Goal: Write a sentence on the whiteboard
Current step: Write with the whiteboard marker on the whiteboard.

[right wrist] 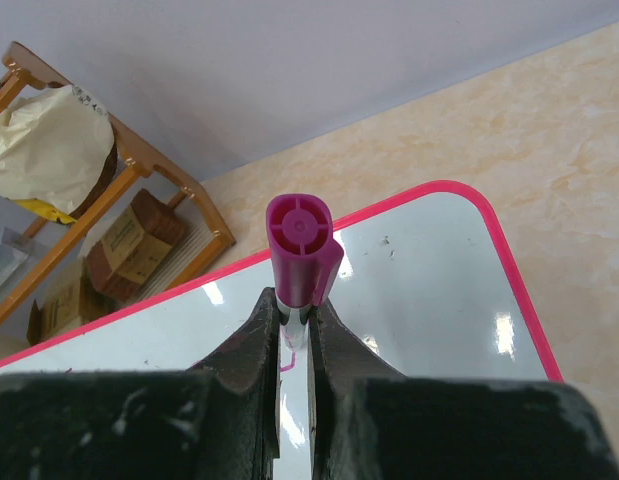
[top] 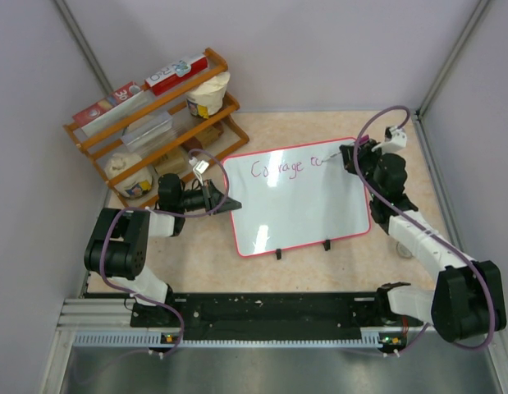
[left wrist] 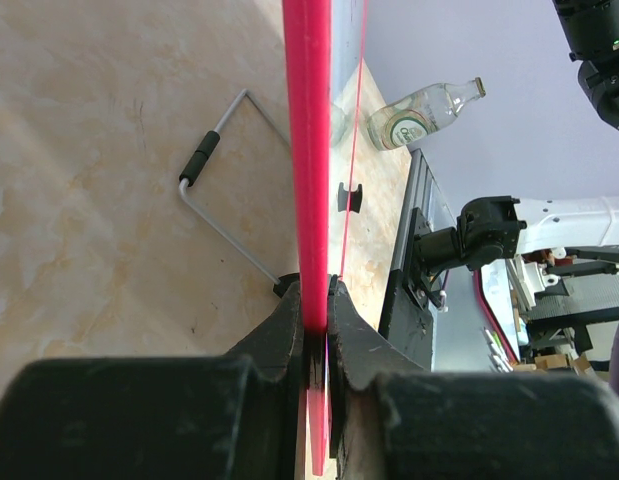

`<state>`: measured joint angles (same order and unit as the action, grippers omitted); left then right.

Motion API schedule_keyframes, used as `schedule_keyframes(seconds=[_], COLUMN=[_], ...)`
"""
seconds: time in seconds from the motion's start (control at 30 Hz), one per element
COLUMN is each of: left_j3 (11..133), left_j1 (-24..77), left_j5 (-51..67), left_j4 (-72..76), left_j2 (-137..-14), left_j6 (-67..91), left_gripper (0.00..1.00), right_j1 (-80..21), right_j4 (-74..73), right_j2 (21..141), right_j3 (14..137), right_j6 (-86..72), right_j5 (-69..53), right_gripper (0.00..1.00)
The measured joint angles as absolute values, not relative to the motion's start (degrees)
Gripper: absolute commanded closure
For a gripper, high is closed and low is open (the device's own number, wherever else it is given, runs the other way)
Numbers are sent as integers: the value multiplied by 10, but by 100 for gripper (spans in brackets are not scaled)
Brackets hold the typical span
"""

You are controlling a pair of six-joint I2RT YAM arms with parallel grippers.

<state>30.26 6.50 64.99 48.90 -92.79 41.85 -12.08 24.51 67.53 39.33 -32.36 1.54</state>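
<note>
Grips board (top: 307,215) rim at 9 o'clock with left gripper (left wrist: 317,300); pinches purple marker (right wrist: 301,245) in right gripper (right wrist: 294,312) at 2 o'clock; shows writing (top: 282,168) "Courage co" near 12.

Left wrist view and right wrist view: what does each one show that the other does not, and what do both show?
Only the left wrist view shows the left gripper shut on the whiteboard, seen edge-on, plus a black clip, a bent metal wire and a glass bottle. Only the right wrist view shows the right gripper shut on a purple marker, and a wooden rack holding packages. Both show the whiteboard and the marbled tabletop.
</note>
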Motion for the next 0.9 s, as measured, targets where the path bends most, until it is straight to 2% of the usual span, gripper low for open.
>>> schedule_keyframes(seconds=[0.9], left_j3=[303], left_j1=[65], left_j5=[650], left_j4=[489], left_j2=[-928], left_j6=[419], left_gripper=[100], right_j1=[-118], right_j4=[260], right_j2=[710], right_j3=[418], right_j6=[-337], right_j5=[-28], right_gripper=[100])
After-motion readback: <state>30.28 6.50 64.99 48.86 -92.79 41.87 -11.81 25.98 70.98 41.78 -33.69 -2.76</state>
